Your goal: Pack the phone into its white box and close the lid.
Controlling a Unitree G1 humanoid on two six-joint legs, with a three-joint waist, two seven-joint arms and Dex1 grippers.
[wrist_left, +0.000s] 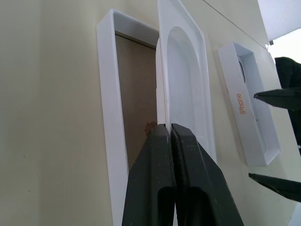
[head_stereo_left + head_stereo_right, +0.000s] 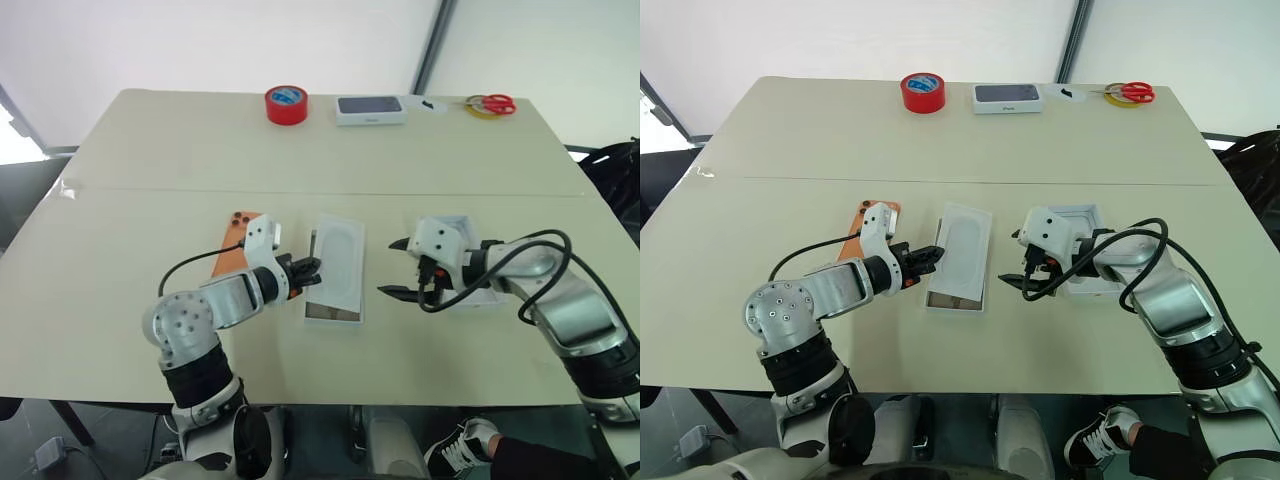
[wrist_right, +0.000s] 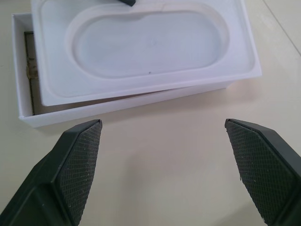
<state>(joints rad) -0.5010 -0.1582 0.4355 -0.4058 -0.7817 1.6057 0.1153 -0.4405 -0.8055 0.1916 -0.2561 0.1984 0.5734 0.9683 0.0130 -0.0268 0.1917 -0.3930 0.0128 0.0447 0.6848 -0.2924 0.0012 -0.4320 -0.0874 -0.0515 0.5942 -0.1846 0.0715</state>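
Now the beige table point(image 2: 150, 160) carries everything, with a seam running across its middle. Near its front edge, between the two arms, lies the white box point(image 2: 333, 314), its grey-brown floor showing at the near end. On top of it rests a flat white insert point(image 2: 339, 262) with an oval recess, tilted and shifted so that it covers most of the box but not all. The left gripper point(image 2: 308, 272) has its fingers pressed together on the edge of this insert, as the left wrist view shows clearly. The phone point(image 2: 234, 243), orange with dark lenses at its far corner, lies flat on the table just behind the left wrist, beside the box and partly hidden by the arm. To the right of the box lies the lid point(image 1: 249, 123), open side up, mostly covered by the right arm in the head views. The right gripper point(image 2: 402, 268) stands with its jaws wide apart, empty, pointing toward the box. At the far edge stand a dark grey-topped white box point(image 2: 370, 109), a red tape roll point(image 2: 286, 104) and red-handled scissors point(image 2: 492, 103).
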